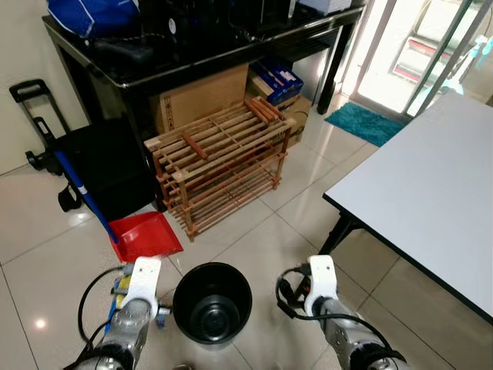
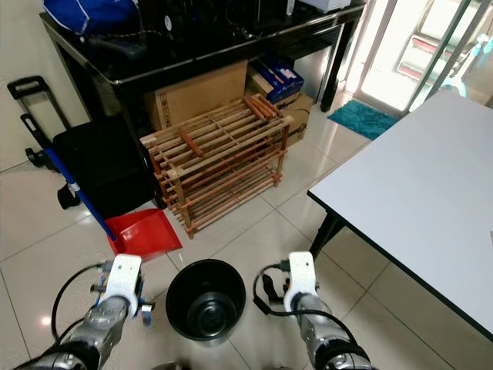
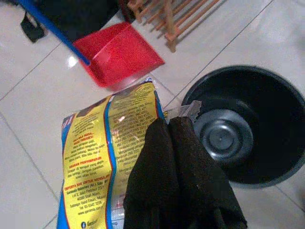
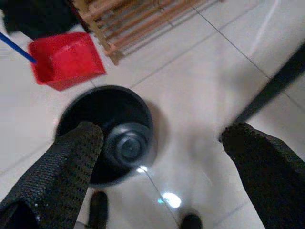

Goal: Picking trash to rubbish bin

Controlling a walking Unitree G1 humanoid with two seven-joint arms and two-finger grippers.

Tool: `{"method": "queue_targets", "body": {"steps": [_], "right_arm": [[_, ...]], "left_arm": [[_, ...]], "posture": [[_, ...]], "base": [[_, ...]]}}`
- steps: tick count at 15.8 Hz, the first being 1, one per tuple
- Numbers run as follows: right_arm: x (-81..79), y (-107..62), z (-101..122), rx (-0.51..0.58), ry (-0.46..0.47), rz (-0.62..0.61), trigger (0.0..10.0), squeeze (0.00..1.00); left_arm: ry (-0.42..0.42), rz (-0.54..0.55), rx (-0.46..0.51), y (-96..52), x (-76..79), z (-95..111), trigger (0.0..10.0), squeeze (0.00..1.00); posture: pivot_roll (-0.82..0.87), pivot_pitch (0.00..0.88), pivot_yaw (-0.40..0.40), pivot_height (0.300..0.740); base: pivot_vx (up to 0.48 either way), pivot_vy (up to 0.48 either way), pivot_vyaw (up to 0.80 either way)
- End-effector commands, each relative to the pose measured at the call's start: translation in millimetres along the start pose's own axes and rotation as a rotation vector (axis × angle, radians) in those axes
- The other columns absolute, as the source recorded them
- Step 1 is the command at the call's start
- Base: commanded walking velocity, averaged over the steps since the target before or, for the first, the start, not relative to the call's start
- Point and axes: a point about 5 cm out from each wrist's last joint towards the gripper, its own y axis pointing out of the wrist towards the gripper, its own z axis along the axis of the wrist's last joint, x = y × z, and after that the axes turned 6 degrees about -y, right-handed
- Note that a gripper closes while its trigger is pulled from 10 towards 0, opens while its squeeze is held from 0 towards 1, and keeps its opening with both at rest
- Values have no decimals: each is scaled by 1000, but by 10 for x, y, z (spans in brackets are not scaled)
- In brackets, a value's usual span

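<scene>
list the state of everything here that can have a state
left end effector: shut on the yellow snack wrapper
yellow snack wrapper: held above the floor beside the bin, not in it
right end effector: open, holding nothing, above the floor by the bin
black rubbish bin: upright on the floor, no lid, nothing inside
red dustpan: resting on the floor, nothing in it
wooden shoe rack: upright, a few loose wooden sticks on its top shelf
white table: top bare

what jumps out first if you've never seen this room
The black bin on the floor between the two arms, seemingly empty. The left gripper is shut on a yellow packet beside the bin's rim, while the right gripper hangs open. Behind the bin lie a red dustpan and a wooden rack.
</scene>
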Motion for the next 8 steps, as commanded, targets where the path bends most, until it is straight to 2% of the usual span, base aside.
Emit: {"method": "queue_targets", "body": {"steps": [1, 4, 6, 8], "right_arm": [[-4, 15, 74, 28, -1, 14, 10000, 0], [-196, 37, 248, 133, -6, 100, 10000, 0], [-276, 29, 296, 161, -6, 130, 10000, 0], [-419, 18, 405, 205, -19, 185, 10000, 0]], "left_arm": [[15, -26, 15, 10, 42, 47, 10000, 0], [54, -114, 76, 42, 202, 240, 10000, 0], [64, -159, 111, 51, 280, 342, 10000, 0], [78, -235, 144, 62, 410, 492, 10000, 0]], "posture": [[-65, 153, -46, 740], [-97, 224, -58, 740], [-109, 255, -60, 740], [-124, 282, -59, 740]], "base": [[0, 0, 0], [0, 0, 0], [0, 0, 0], [0, 0, 0]]}}
